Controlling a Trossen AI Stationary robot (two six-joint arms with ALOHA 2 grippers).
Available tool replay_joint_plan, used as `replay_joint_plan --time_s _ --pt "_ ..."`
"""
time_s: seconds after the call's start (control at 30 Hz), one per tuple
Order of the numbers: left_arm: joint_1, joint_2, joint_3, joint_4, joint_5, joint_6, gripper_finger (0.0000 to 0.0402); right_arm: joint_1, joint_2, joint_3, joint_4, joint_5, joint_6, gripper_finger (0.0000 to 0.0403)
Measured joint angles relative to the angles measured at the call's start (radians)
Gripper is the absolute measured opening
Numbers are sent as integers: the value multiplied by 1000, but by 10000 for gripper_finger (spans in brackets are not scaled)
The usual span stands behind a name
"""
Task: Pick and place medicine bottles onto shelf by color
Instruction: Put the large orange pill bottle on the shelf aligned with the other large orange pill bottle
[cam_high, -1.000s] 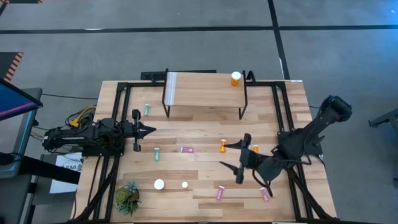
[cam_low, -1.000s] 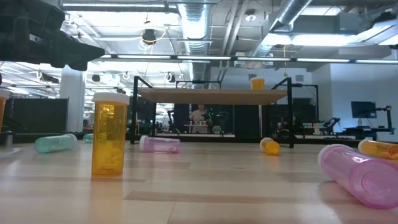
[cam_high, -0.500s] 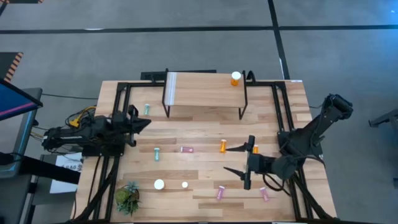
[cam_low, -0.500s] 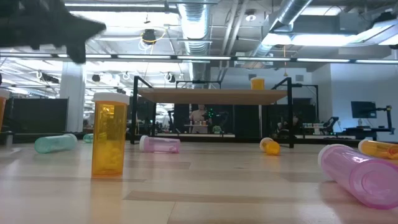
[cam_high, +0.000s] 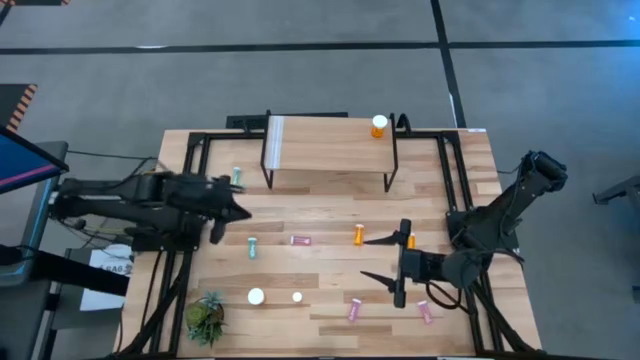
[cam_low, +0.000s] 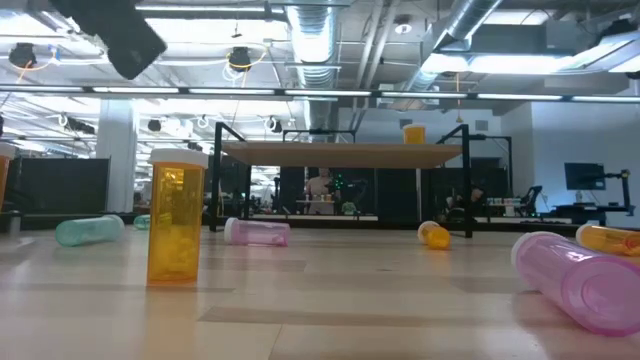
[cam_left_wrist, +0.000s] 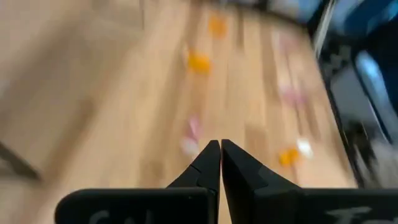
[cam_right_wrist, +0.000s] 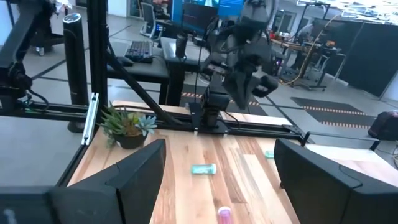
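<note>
A: Bottles first, where are they sitting?

B: One orange bottle (cam_high: 379, 126) is standing upright on the shelf (cam_high: 330, 145), at its right end, upper centre of the high view. The rest are sitting on the wooden table (cam_high: 330, 320). A teal bottle (cam_high: 237, 176) is lying just left of the shelf's left legs, and a second teal bottle (cam_high: 252, 246) is lying lower, left of centre. A pink bottle (cam_high: 301, 240) is lying mid-table, with a small orange bottle (cam_high: 359, 235) to its right.

A: Lower part of the frame?

B: A big upright orange bottle is showing as a white cap (cam_high: 256, 296), with a smaller white cap (cam_high: 297, 297) beside it. Two pink ones are lying lower right: one (cam_high: 354, 312), and another (cam_high: 426, 313) under the right arm. Another orange one (cam_high: 411, 240) is peeking out just beside the right gripper's upper finger.

A: Grippers?

B: The right gripper (cam_high: 382, 256) is hovering right of centre, fingers spread wide, gripping nothing. In its wrist view the gap is framing a teal bottle (cam_right_wrist: 203, 168) and a pink one (cam_right_wrist: 224, 214). The left gripper (cam_high: 243, 211) is hanging over the left side of the table, below the first teal bottle, fingers (cam_left_wrist: 208, 167) pressed fully together, empty.

A: Anything else?

B: A small green plant (cam_high: 205, 318) is sitting at lower left.
</note>
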Motion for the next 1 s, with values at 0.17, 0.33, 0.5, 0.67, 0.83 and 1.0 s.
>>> replay_joint_plan --time_s 0.17,0.33,0.5,0.67,0.83,1.0 --pt "-64 247 194 -226 155 -78 0 14 0 0 1 -3 1 320" --pt "-192 408 298 -428 109 -173 0 30 0 0 1 -3 2 320" --pt "-388 448 320 -447 -1 -325 0 50 0 0 2 -3 6 320" --pt "-653 439 319 -338 -259 -469 0 55 0 0 1 -3 21 320" --pt "-835 470 264 -172 -409 -559 3 50 0 0 4 -3 26 320" --pt "-915 542 233 -114 -461 -599 22 36 0 0 5 -2 36 320"
